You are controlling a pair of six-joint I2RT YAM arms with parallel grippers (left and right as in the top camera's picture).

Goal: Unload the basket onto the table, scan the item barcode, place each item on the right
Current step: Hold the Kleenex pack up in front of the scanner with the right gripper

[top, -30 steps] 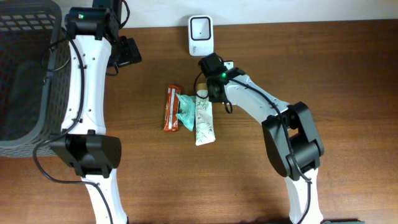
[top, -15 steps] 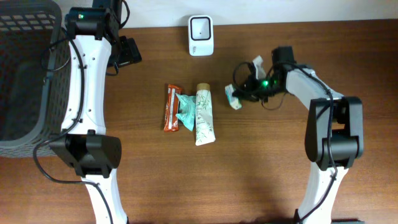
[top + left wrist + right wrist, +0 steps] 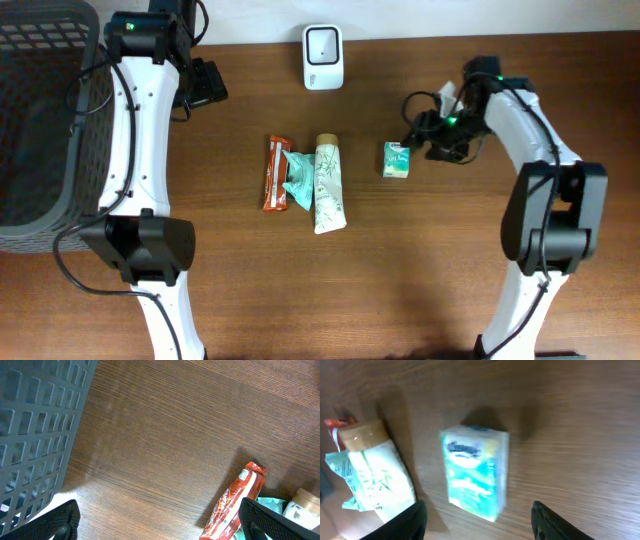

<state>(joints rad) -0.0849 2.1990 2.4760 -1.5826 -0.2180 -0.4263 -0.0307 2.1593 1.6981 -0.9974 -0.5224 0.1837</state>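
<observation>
Green box (image 3: 475, 472) loose on tabletop (image 3: 570, 420), both ur pincers spread.
R pincer (image 3: 480, 527) just short of it, not touching; L pincer (image 3: 160, 525) wide, by basket (image 3: 30, 435).

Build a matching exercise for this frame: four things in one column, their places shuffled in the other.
1 scanner
2 basket
3 red snack bar
4 green packet

a far left of the table
b lying alone, just off the open right end effector
c back edge, centre
d mid-table, left of the white tube

Pairs: 1-c, 2-a, 3-d, 4-b
</observation>
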